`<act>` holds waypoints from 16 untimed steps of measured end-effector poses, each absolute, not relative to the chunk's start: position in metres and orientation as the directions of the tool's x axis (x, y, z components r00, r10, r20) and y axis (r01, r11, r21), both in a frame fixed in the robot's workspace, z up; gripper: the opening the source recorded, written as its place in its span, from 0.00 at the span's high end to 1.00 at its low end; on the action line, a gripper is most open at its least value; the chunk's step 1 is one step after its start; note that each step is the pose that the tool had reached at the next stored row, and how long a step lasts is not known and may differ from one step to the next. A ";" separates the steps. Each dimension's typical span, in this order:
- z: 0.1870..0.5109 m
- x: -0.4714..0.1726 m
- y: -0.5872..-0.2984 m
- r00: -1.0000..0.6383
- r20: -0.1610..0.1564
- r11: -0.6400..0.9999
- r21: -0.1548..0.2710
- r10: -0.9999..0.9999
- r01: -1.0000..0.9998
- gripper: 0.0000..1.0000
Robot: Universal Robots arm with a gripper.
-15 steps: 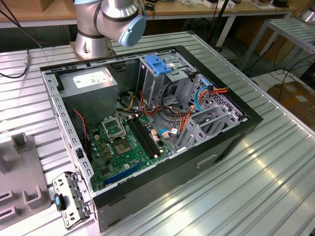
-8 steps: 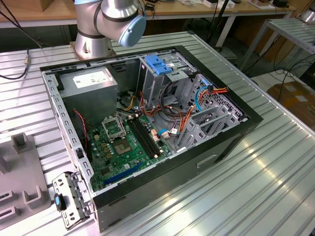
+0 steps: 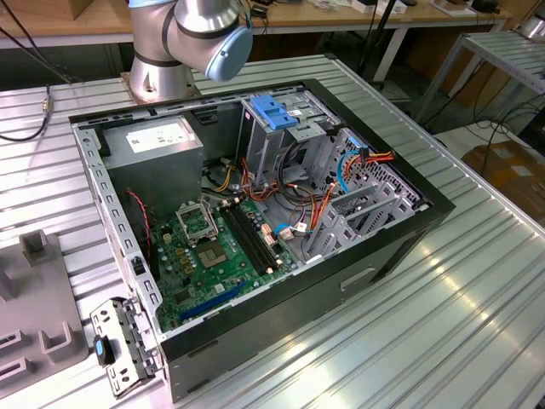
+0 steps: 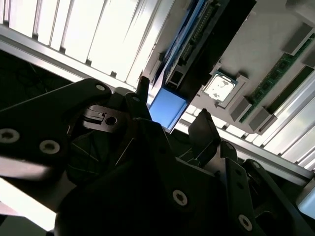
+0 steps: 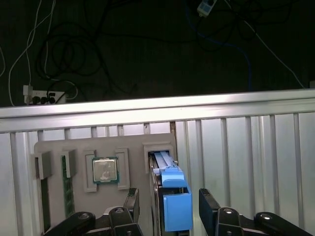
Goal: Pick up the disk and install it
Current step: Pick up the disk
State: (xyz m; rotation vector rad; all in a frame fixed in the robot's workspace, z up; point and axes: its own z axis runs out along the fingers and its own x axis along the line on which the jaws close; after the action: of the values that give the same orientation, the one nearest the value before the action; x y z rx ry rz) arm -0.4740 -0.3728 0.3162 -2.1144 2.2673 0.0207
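We see the flat silver metal disk with blue plastic edges [image 5: 173, 184] standing on its thin side in a slot of the flat grey plastic tray [image 5: 78, 143]. It has not been lifted yet. The black gripper [image 5: 170, 199] is right at the disk's blue end, with one finger on each side. The jaws are open, and we can see a small gap between each finger and the disk. In the second wrist view the gripper [image 4: 172, 109] sits around the blue end the same way, not squeezing it.

So we think the job is only at its start. The grab, the lift and the fitting are all left to do.

Beside the disk in the tray lie a small square silver chip [image 5: 105, 170] and a long green memory stick [image 5: 68, 186]. The slot's walls sit close to the disk, so the fingers have little room.

In the exterior view the big open black computer case [image 3: 281, 324] lies on the ribbed silver metal table [image 3: 477, 324]. Inside it, orange and red wires [image 3: 324, 204] hang near the grey metal cage [image 3: 268, 158]. We think they may get in the way.
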 end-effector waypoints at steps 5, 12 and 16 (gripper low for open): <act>0.315 -0.474 -0.373 -0.069 -0.041 0.070 -0.018 -0.997 -0.997 0.40; 0.315 -0.474 -0.373 -0.069 -0.041 0.069 -0.018 -0.997 -0.997 0.40; 0.312 -0.474 -0.373 -0.068 -0.041 0.069 -0.018 -0.997 -0.997 0.40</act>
State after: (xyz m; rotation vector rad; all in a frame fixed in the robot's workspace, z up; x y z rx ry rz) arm -0.4744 -0.3727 0.3122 -2.1150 2.2654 0.0238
